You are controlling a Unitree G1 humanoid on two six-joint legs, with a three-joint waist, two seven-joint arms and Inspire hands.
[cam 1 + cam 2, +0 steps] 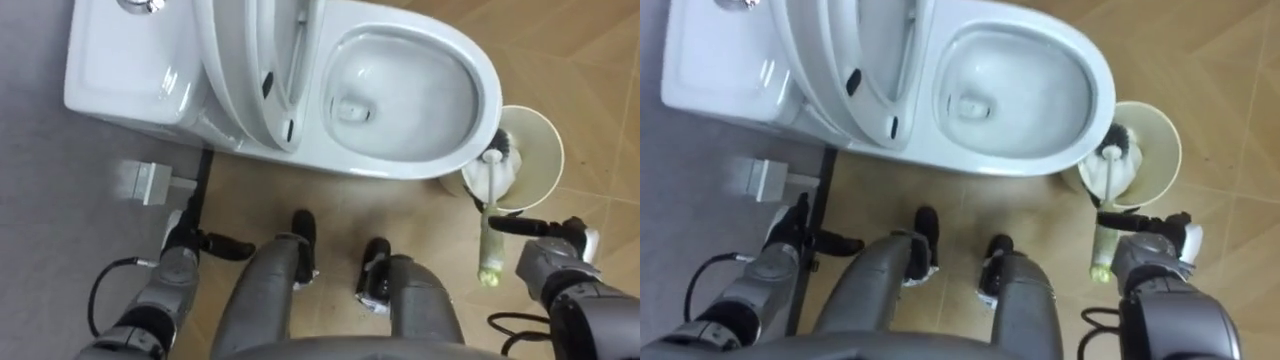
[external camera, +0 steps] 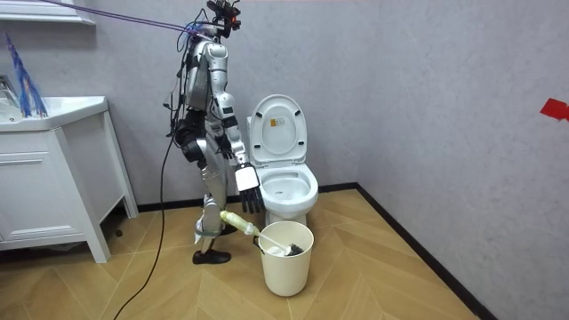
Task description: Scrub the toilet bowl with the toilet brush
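Right hand [image 1: 548, 258], fingers straight w/ nothing gripped, is seen just by the toilet brush [image 1: 490, 180] leaning in the bucket [image 1: 545, 150] beside the toilet [image 1: 410, 165], left hand [image 1: 185, 255] hung loose; brush prob light, stiff, slick, best taken at its yellowish grip [image 1: 488, 255].

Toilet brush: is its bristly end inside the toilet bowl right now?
No, the toilet brush has its bristly end down in the white bucket beside the toilet.

White toilet [image 1: 400, 165]; cream bucket [image 1: 543, 140]
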